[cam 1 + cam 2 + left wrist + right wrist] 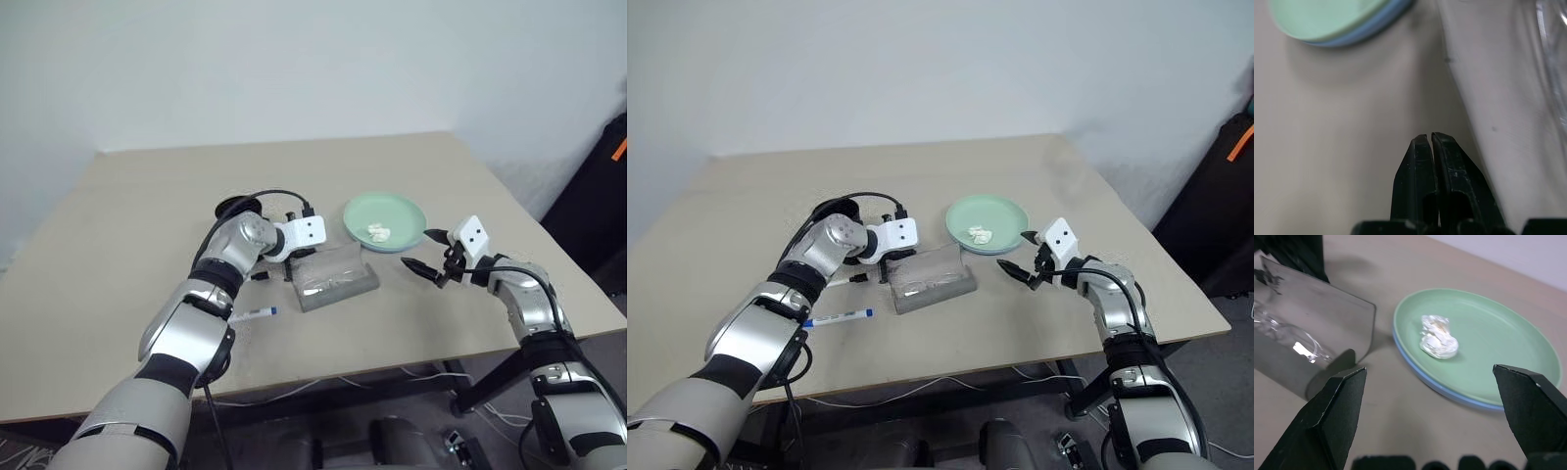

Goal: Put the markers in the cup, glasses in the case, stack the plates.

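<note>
The grey case (338, 281) lies open at the table's middle, its lid standing up, with the clear glasses (1284, 334) inside. My left gripper (1430, 139) is shut and empty, low over the table just behind the lid. The mint green plate (402, 211) sits on the light blue plate (1442, 387), to the right of the case. My right gripper (419, 250) hangs open and empty beside the plates. One marker (257, 313) lies on the table near the left forearm. What looks like a second marker (844, 281) shows partly under that arm. The black cup (238, 208) stands behind the left elbow.
A crumpled white bit (1437, 338) rests on the green plate. Bare table (147, 196) stretches to the far left and back. The table's right edge (549, 245) runs close to my right arm, with a dark object (598, 215) on the floor beyond it.
</note>
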Motion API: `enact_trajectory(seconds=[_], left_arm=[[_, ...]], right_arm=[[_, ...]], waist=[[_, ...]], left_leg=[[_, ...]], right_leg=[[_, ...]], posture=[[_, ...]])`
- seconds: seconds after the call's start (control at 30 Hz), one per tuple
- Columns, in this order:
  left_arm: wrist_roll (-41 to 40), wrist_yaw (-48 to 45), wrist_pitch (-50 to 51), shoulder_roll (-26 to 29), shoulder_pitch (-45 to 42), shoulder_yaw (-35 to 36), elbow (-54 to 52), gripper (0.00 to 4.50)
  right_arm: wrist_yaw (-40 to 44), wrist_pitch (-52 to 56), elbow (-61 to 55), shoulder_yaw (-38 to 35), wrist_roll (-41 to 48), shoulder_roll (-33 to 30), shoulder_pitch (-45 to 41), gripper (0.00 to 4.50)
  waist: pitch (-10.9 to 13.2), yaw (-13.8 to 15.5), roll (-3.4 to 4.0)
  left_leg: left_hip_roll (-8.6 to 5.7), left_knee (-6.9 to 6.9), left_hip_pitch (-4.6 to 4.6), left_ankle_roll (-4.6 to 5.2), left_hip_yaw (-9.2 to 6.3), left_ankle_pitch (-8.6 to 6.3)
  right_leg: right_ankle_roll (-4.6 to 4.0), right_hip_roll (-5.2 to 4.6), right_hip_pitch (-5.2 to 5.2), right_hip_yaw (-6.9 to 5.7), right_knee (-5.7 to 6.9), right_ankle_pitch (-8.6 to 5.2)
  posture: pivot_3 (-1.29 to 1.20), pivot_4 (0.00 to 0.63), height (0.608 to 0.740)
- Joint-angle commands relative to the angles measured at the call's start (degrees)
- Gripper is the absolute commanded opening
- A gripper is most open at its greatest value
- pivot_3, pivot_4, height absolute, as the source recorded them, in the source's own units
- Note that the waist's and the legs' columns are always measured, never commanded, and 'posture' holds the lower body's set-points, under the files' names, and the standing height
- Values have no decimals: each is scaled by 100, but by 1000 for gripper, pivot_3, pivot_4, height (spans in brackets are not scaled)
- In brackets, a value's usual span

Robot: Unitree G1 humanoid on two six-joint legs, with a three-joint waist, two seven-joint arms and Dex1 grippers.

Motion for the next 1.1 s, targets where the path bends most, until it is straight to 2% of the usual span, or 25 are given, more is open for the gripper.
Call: enact_trajectory(seconds=[0.03,0.2,0.37,0.63,0.83,0.93,1.03,1.1], left_arm=[[-599,-1053,160,192,236,230,-981,24],[-975,-1637,607,465,812,285,-2311,24],[-1118,-1792,1021,595,1199,234,-3174,24],[-1270,-1403,1495,768,1561,482,-3981,24],[-1823,-1965,1815,1758,1860,928,-4748,24],[-1923,-2072,1870,2024,1944,927,-4880,24],[-2090,-2521,2049,2632,2181,1034,-5061,597],[-2149,-2562,2089,2735,2217,1026,-5109,1240]], right_arm=[[279,63,-277,-166,282,-69,-169,4500],[432,122,-318,-152,332,-58,-193,4500],[453,135,-294,-146,329,-14,-245,4500],[535,195,-364,-64,305,92,-241,4500],[561,273,-472,-8,287,111,-172,4500],[567,288,-484,-3,285,114,-165,4500],[560,274,-423,31,252,153,-185,4500],[559,273,-417,35,248,158,-188,4500]], waist=[[0,-5,0],[0,-3,0],[-1,0,0],[-1,0,1],[-1,-33,2],[-2,-20,2],[-1,-8,0],[-1,-5,0]], left_leg=[[3,0,0,0,2,0],[13,1,0,0,1,0],[21,1,3,0,1,0],[21,4,4,0,1,1],[31,0,7,0,2,0],[33,-1,8,-1,1,1],[36,1,7,0,3,1],[36,2,5,-1,3,1]], right_leg=[[0,0,-1,1,0,0],[-1,-1,-1,2,1,0],[-1,-2,0,3,3,0],[-1,-1,1,4,6,0],[-2,1,-5,3,9,0],[-2,1,-4,1,10,-1],[-3,-3,-1,3,7,-1],[-3,-4,-3,3,6,-2]], posture=[[0,0,720],[0,0,720],[0,0,720],[0,0,720],[0,0,720],[0,0,720],[0,0,720],[0,0,720]])
